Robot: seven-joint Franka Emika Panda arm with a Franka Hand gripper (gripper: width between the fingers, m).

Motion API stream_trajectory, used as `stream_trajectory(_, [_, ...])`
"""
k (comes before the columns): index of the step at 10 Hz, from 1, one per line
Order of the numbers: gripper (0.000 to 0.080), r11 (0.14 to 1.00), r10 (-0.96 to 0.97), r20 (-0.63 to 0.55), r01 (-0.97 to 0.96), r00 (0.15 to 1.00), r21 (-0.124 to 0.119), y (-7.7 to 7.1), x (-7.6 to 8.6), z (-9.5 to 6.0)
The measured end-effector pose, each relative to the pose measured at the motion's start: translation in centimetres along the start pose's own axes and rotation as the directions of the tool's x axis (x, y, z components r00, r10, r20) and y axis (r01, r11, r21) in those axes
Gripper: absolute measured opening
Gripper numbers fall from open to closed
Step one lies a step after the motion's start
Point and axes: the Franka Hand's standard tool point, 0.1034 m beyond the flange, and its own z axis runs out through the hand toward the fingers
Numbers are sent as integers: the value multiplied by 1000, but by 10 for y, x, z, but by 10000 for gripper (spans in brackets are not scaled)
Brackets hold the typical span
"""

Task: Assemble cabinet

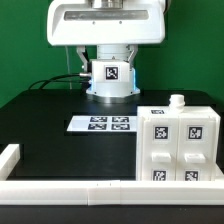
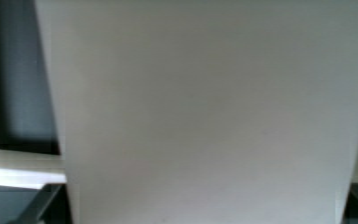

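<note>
The cabinet (image 1: 178,146) is a white box with several black-and-white tags on its faces. It stands on the black table at the exterior view's right, against the white front rail, with a small white knob (image 1: 177,100) on top. The exterior view shows the gripper in front of the arm's base (image 1: 108,78). In the wrist view a plain white panel (image 2: 202,100) fills nearly the whole picture, very close. My gripper (image 2: 197,208) has a dark fingertip (image 2: 37,205) at each lower corner against the panel's edges, so it looks shut on the panel.
The marker board (image 1: 101,124) lies flat in the middle of the table in front of the arm's base. A white rail (image 1: 70,188) runs along the front edge, with a short white wall (image 1: 10,158) at the exterior view's left. A black cable lies behind, left.
</note>
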Motion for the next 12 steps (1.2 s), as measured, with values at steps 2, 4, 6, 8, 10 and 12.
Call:
stream_trajectory(2, [557,999,-38,-1,38,999,1,-3,2,-1])
stream_trajectory(4, [557,999,-35,-12,35,999,9,-29,30,-8])
stream_trajectory(6, [557,998,-48,-22,49,999,40,-49,62,-6])
stream_trajectory(8, [557,997,-57,-29,58,998,51,-72,82,-1])
stream_trajectory(10, [557,997,-59,-27,61,998,51,-71,81,0])
stream_trajectory(12, [557,997,-62,-25,63,998,52,-73,81,2])
